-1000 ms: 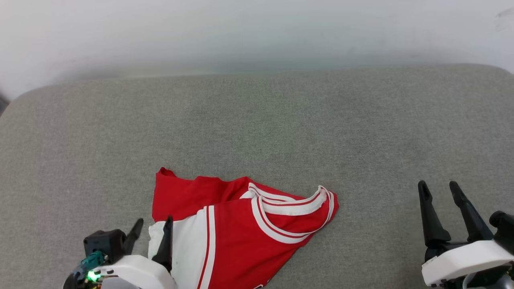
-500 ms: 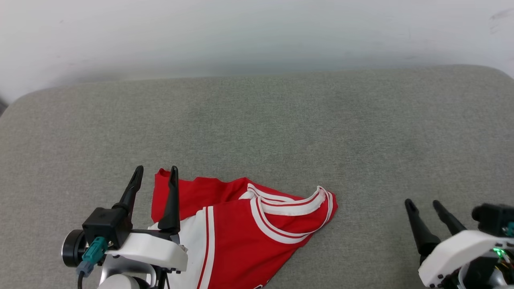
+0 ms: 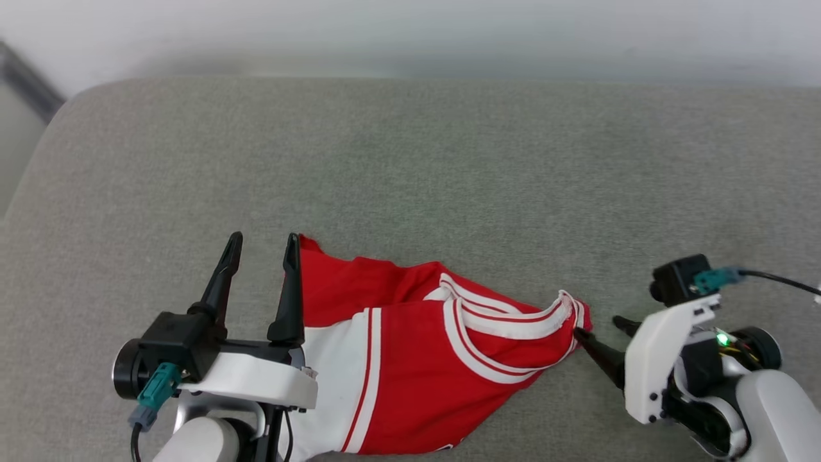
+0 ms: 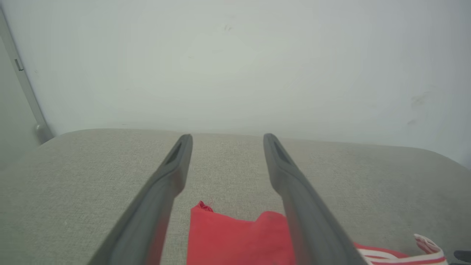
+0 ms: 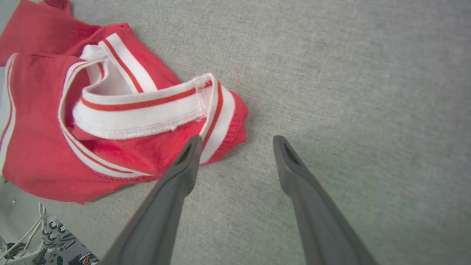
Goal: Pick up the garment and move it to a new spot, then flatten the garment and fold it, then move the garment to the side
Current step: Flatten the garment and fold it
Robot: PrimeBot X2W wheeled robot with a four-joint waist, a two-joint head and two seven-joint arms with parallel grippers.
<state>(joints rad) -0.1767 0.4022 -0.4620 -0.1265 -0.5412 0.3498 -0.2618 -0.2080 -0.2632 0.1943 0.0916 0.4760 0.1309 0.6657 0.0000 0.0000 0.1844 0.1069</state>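
No text, number, brand or label can be read, neither on the crumpled red jersey shirt with white striped trim (image 3: 410, 378) nor on the grey fabric surface (image 3: 449, 192) under it.

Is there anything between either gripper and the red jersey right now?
Nothing visible does. The left gripper stands open at the garment's far left corner, the right gripper open beside its collar end, bare grey cushion around them.
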